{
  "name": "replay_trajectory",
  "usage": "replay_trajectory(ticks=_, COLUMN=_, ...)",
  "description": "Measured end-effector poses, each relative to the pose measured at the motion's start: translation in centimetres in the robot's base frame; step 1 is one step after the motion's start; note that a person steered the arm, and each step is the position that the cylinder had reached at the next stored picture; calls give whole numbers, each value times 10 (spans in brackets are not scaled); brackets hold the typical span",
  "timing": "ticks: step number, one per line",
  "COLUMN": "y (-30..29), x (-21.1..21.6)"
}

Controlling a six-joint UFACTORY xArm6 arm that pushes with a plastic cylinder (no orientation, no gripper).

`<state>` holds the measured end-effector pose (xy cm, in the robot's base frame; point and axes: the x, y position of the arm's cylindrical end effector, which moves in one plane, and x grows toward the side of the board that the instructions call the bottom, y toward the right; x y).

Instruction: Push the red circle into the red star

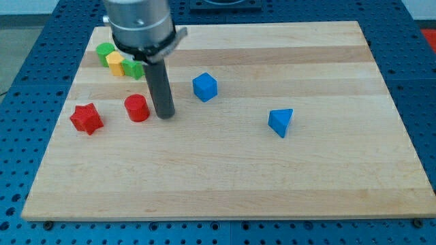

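The red circle [137, 107], a short cylinder, lies on the wooden board [225, 184] at the view's left. The red star [86, 118] lies to its left, a small gap apart from it. My tip [165, 114] rests on the board just right of the red circle, very close to it; I cannot tell whether they touch.
A blue cube [204, 87] lies right of the rod. A blue triangle [281, 122] lies further right. A green block [104, 50], a yellow block [116, 63] and another green block [133, 68] cluster at the top left, partly behind the arm.
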<state>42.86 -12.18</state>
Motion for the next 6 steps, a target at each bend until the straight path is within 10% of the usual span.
replay_trajectory(ticks=6, y=-70, x=6)
